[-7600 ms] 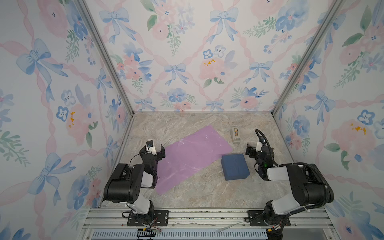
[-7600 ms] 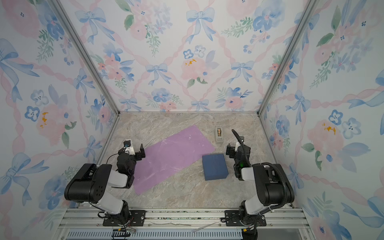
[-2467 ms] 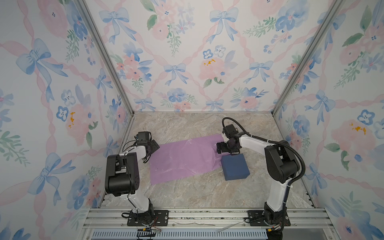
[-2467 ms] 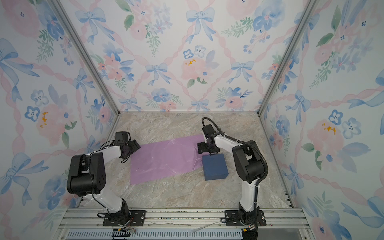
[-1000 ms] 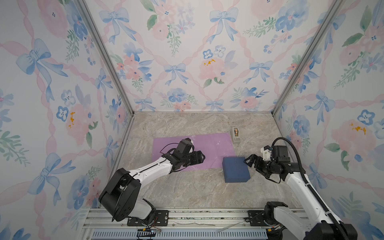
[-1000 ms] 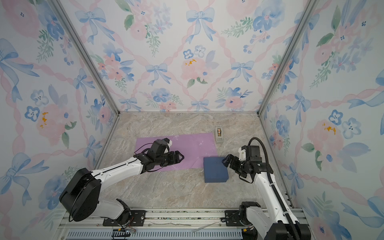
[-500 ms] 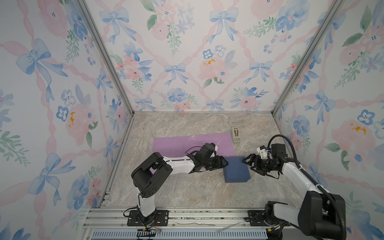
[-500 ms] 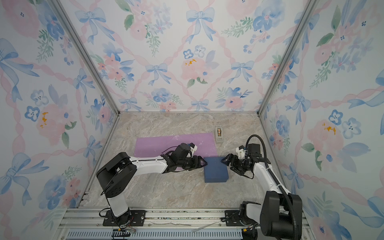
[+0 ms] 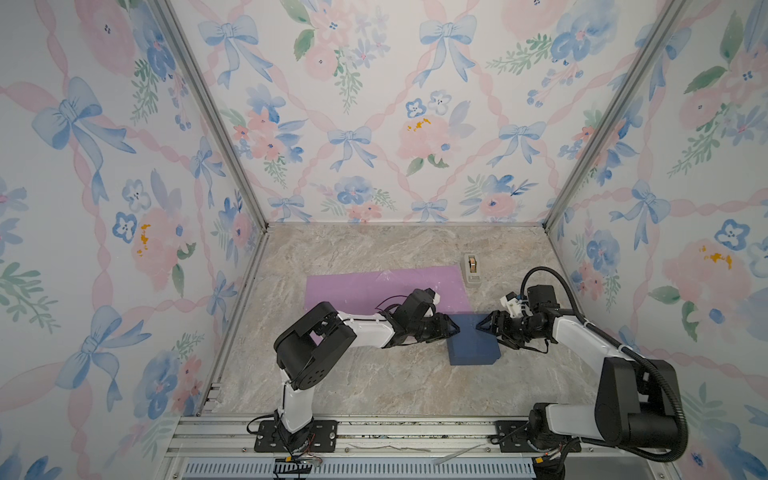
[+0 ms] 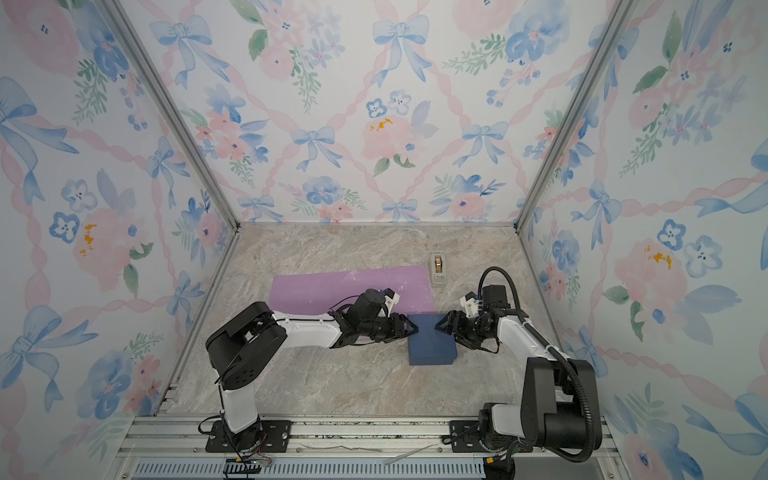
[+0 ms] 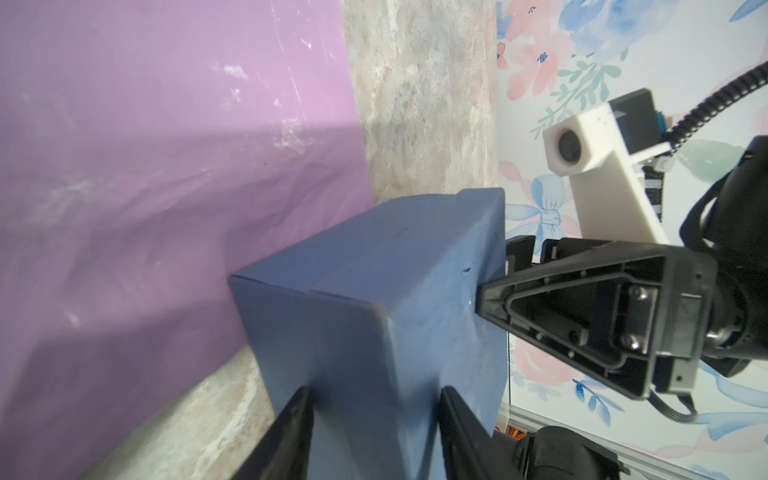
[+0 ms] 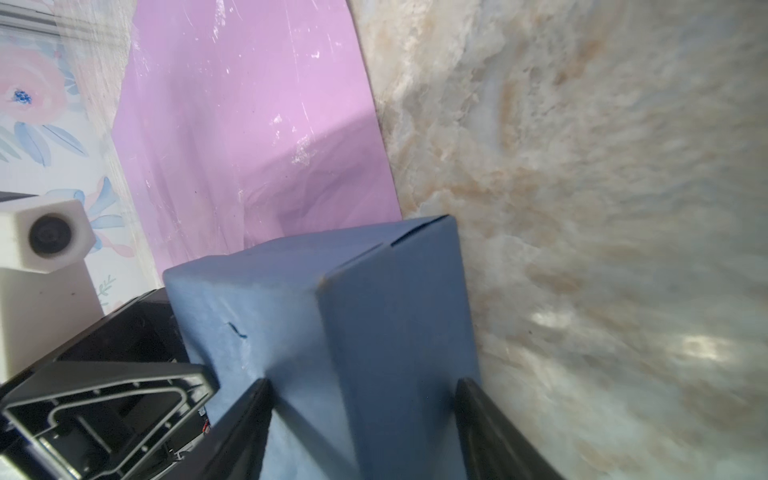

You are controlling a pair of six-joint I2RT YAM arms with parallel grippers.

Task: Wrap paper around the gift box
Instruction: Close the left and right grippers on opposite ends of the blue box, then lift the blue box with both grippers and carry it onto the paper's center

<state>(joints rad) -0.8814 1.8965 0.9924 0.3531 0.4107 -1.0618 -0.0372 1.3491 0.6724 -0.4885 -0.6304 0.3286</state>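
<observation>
My left hand is at the far end of the box, reaching in from the box's left. Its fingers have the box between them. The box fills the gap, but I can't tell whether they are clamped on it.

My right hand faces it from the box's right, almost tip to tip, with its jaws also astride the box. I can't tell whether that hand is clamped either.

The box lies flat on the tabletop and looks slightly longer front to back. The paper spreads out beyond the box and to its left. The paper's near corner meets the box's far left corner, touching it or tucked under it; I can't tell which.

I judge the box has to travel left and away, over ground where my left arm lies. Both hands are equally close.
</observation>
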